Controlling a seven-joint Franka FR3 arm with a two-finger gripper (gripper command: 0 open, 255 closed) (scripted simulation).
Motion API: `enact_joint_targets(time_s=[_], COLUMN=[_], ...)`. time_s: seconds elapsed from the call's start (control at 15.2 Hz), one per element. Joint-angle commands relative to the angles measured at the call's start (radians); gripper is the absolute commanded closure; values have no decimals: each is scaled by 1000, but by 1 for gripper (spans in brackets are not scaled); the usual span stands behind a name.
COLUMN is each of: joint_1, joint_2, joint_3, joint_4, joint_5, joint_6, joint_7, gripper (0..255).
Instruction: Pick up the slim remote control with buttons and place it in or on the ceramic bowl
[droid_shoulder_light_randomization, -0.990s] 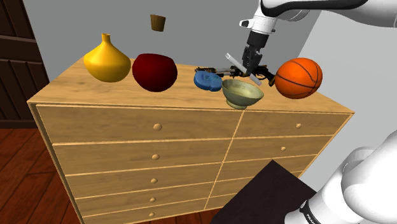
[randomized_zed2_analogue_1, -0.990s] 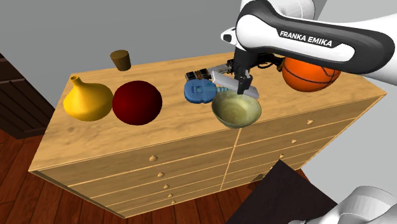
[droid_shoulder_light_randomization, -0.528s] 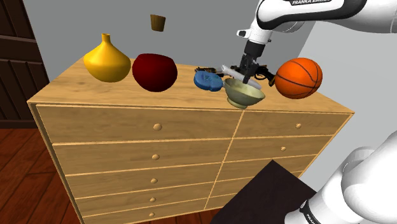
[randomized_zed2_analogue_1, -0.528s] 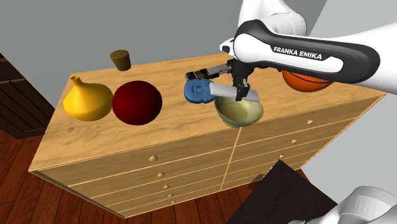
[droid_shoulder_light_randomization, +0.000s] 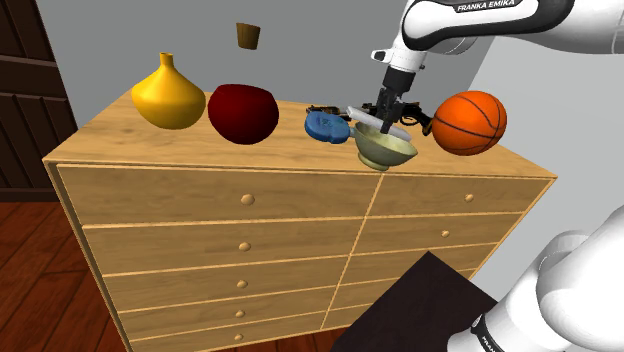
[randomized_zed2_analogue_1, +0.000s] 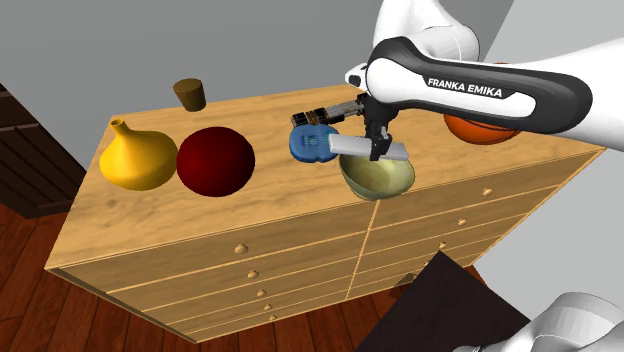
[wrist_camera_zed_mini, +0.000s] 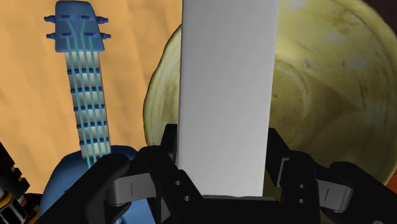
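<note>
A slim pale grey remote (wrist_camera_zed_mini: 228, 95) with a plain face is clasped between my two black fingers (wrist_camera_zed_mini: 167, 153). My gripper (wrist_camera_zed_mini: 222, 162) is shut on it. In the shoulder view the gripper (droid_shoulder_light_randomization: 385, 113) hangs just above the yellowish ceramic bowl (droid_shoulder_light_randomization: 385, 150), and the remote (droid_shoulder_light_randomization: 362, 113) lies nearly level over the bowl's rim, sticking out toward that view's left. The second exterior view has the remote (randomized_zed2_analogue_1: 370, 150) across the bowl (randomized_zed2_analogue_1: 378, 176) with the gripper (randomized_zed2_analogue_1: 376, 150) at its middle. Seen from the wrist, the bowl (wrist_camera_zed_mini: 324, 95) lies under and beside the remote.
The bowl stands on a wooden dresser (droid_shoulder_light_randomization: 300, 200). Close beside the bowl lies a blue toy guitar (droid_shoulder_light_randomization: 325, 125), with a dark object (droid_shoulder_light_randomization: 322, 108) behind it. A basketball (droid_shoulder_light_randomization: 469, 122) sits at the shoulder view's right; a dark red round vase (droid_shoulder_light_randomization: 243, 113) and a yellow vase (droid_shoulder_light_randomization: 168, 93) stand further left.
The gripper has come down with the remote toward the bowl. The remote has gone from tilted to nearly level over the rim. The grip stayed shut.
</note>
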Motion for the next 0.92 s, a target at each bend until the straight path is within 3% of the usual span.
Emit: enact_joint_targets(time_s=[0.0, 0.33, 0.59, 0.86], joint_1=[0, 0, 2, 2], joint_2=[0, 0, 6, 6], joint_3=[0, 0, 2, 2], joint_4=[-1, -1, 133, 133], joint_5=[0, 0, 3, 3], joint_6=[0, 0, -128, -128], joint_7=[0, 0, -2, -2], gripper=[0, 0, 0, 0])
